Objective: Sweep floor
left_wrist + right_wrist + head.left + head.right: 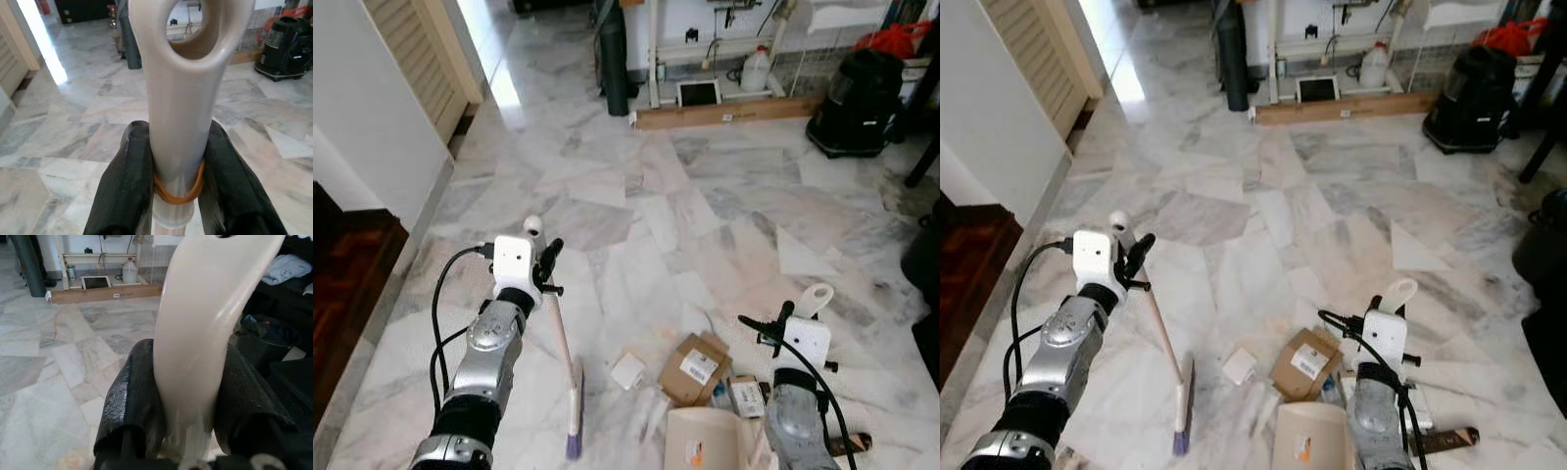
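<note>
My left gripper (pixel 546 262) is shut on the cream handle of a broom (pixel 564 343), just below its rounded top. The broom slants down to purple bristles (pixel 573 433) on the marble floor. In the left wrist view the black fingers (pixel 129 176) clamp the handle (pixel 178 112) above an orange rubber band. My right gripper (pixel 781 328) is shut on the upright handle (pixel 195 342) of a cream dustpan (pixel 703 437), which rests low in front of me. Litter lies between broom and pan: a flattened cardboard box (pixel 695 367), a white square (pixel 628 371) and a small packet (pixel 745 396).
A white wall (pixel 372 127) and a dark wooden step (pixel 342 274) border the left. At the far side stand a black cylinder (pixel 614 64), a long cardboard box (pixel 724 113), a white jug (pixel 756 70) and a black vacuum (pixel 857 93). A dark object (pixel 925 255) sits at the right edge.
</note>
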